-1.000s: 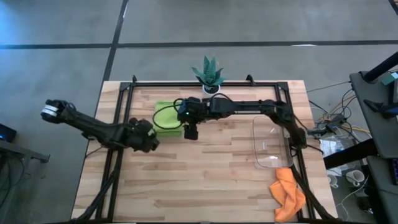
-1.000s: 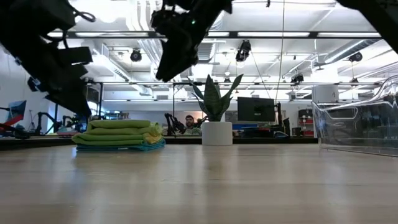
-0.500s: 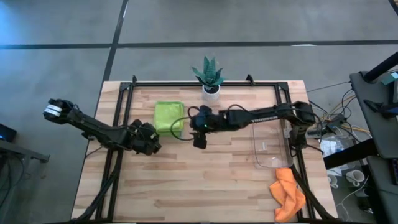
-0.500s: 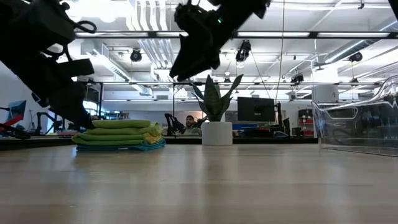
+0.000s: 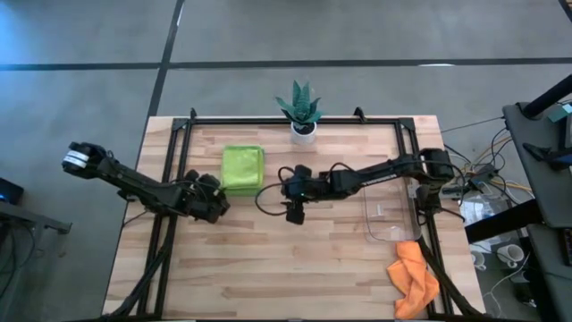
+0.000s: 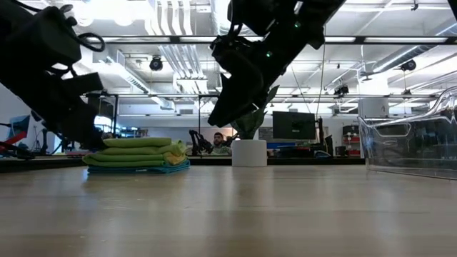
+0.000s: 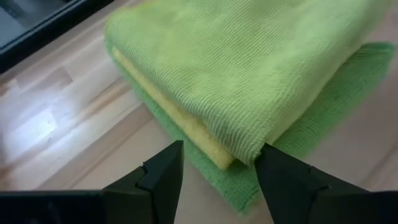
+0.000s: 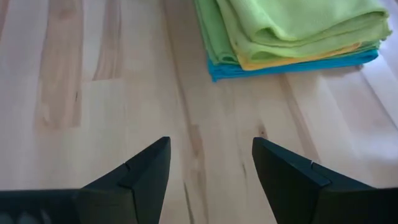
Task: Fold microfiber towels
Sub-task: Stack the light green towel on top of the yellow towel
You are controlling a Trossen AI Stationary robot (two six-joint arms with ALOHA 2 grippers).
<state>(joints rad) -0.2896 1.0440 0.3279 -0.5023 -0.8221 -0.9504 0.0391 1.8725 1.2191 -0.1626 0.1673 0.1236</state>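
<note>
A folded stack (image 5: 242, 168) of towels lies on the far-left part of the wooden surface (image 5: 295, 259): lime green on top, a yellow layer under it, more green, and light blue at the bottom, as the right wrist view shows. The orange towel (image 5: 412, 278) lies crumpled at the near-right corner, just beside the clear tray (image 5: 391, 205). The left pincer (image 5: 217, 203) sits just beside the stack's near-left corner, its fingers (image 7: 163, 176) apart and empty, the stack's corner between them in its wrist view. The right pincer (image 5: 296, 211) hangs over bare wood near the middle, right of the stack, fingers (image 8: 146, 171) partly open, holding nothing. A potted plant (image 5: 301, 107) stands at the far edge.
</note>
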